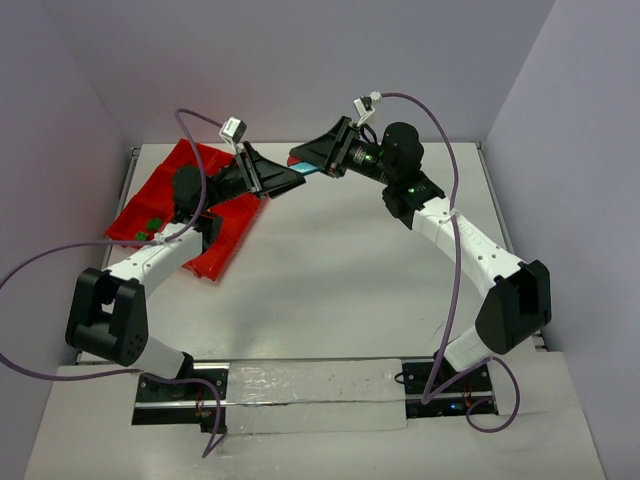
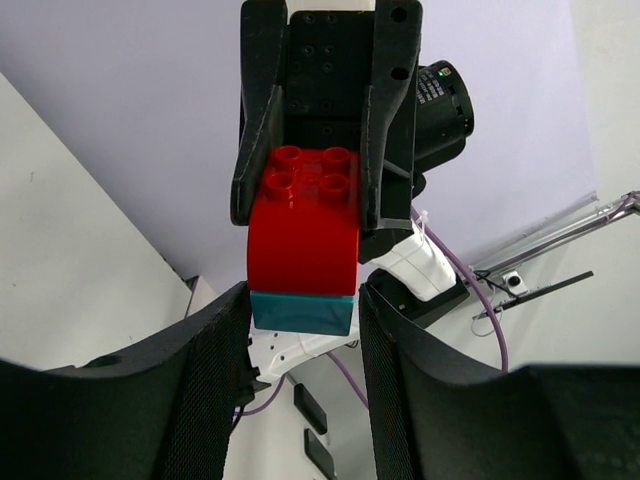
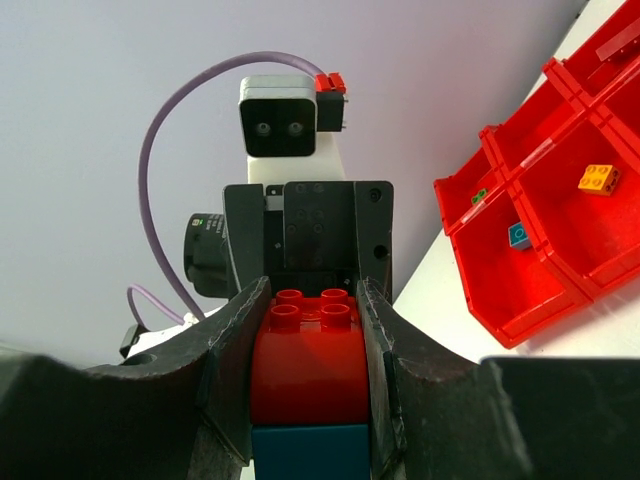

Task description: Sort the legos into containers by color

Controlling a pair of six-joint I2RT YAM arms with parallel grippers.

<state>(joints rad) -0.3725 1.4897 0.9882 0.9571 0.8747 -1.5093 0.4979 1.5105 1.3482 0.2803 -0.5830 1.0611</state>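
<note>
Nearest to the lens in the left wrist view is the left claw [image 2: 302,300], at the bottom edge of the frame. Its two black fingers [image 2: 215,380] are on both sides of a blue-green brick [image 2: 300,312], but this claw is not yet clamped on it. On this brick sits a red brick [image 2: 302,240], and the two are joined as one stack. From the top of the same frame the right claw [image 2: 320,215] reaches in, and its fingers [image 2: 392,120] hold the red brick from left and right, so it is clamped. The right wrist view shows the same: the red brick fills the gap between that claw's fingers at the bottom centre.

In the top view both claws meet in the upper middle of the frame, over the far part of the white bench [image 1: 350,280], with the stack between them. The red tray [image 1: 145,200] lies at the upper left, partly under the left arm. At the right of the right wrist view, a yellow brick [image 3: 598,178] lies in one section of the tray and a cyan brick [image 3: 518,235] in the next one. A green brick [image 3: 479,196] lies close to the tray's left corner.
</note>
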